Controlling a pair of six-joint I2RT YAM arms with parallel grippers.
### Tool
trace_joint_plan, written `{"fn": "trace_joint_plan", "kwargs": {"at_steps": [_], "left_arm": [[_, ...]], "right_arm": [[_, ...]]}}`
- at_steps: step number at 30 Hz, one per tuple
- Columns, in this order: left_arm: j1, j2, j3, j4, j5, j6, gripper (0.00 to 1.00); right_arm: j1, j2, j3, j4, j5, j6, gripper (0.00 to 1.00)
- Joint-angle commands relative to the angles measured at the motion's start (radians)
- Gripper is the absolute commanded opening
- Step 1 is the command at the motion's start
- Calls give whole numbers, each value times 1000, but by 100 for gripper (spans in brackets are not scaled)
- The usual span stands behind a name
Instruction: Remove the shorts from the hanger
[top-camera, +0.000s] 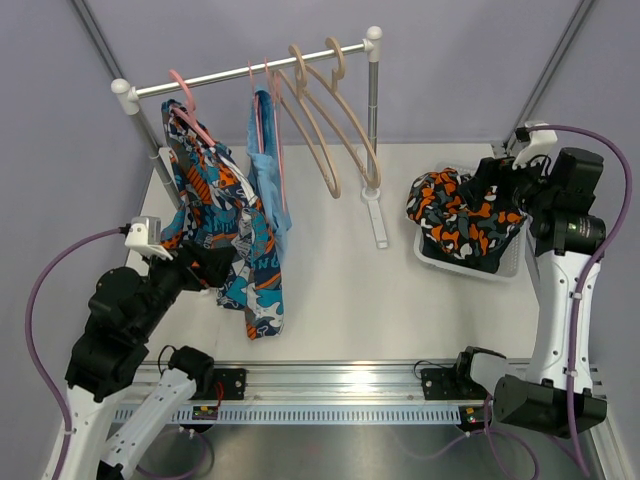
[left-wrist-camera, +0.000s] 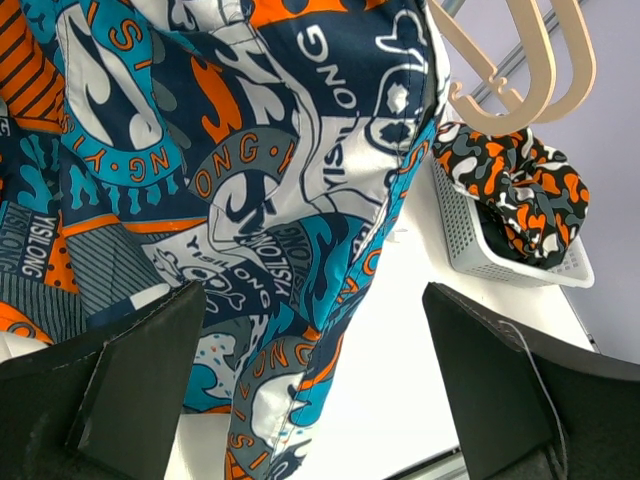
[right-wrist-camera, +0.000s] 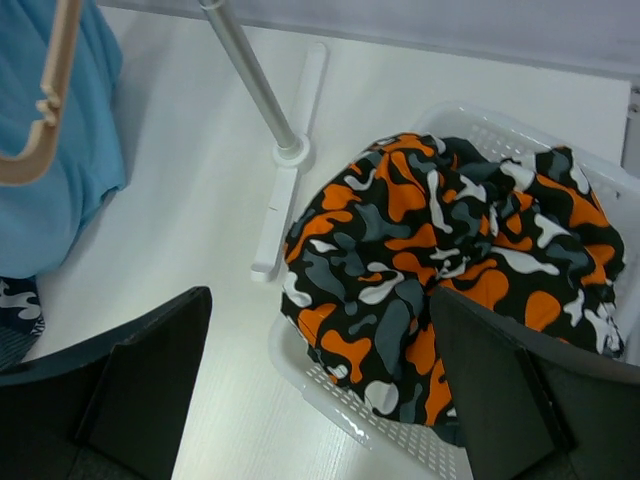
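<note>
Patterned garment (top-camera: 215, 215) and light blue garment (top-camera: 268, 180) hang on the rail (top-camera: 230, 78), two beige hangers (top-camera: 330, 140) bare — camouflage shorts (top-camera: 462, 218) already lie in the basket (top-camera: 500, 268).
Left gripper (left-wrist-camera: 315, 335) gapes wide beside the patterned cloth, pinching nothing; right gripper (right-wrist-camera: 320, 320) hovers wide open over the shorts — empty.

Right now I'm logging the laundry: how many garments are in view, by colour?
Teal, blue and orange patterned garment, on the rack: 1
Plain light blue garment, on the rack: 1
Orange, black and white camouflage shorts, in the basket: 1
Total: 3 in view; anything under the shorts is hidden.
</note>
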Motion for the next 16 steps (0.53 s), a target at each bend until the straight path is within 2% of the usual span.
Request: {"fn": "trace_joint_plan", "kwargs": {"at_steps": [1,5,16], "left_arm": [[2,-21,36,-6,-6,-6,95],[1,-37,38,-17,-11,-17,95],[2,-47,61,-34,-14,-23,95]], "right_arm": [[3,-47,-37,88,138,84,99],[3,-87,-74,106,201,92,99],[3,-101,-93,106,208,127,99]]}}
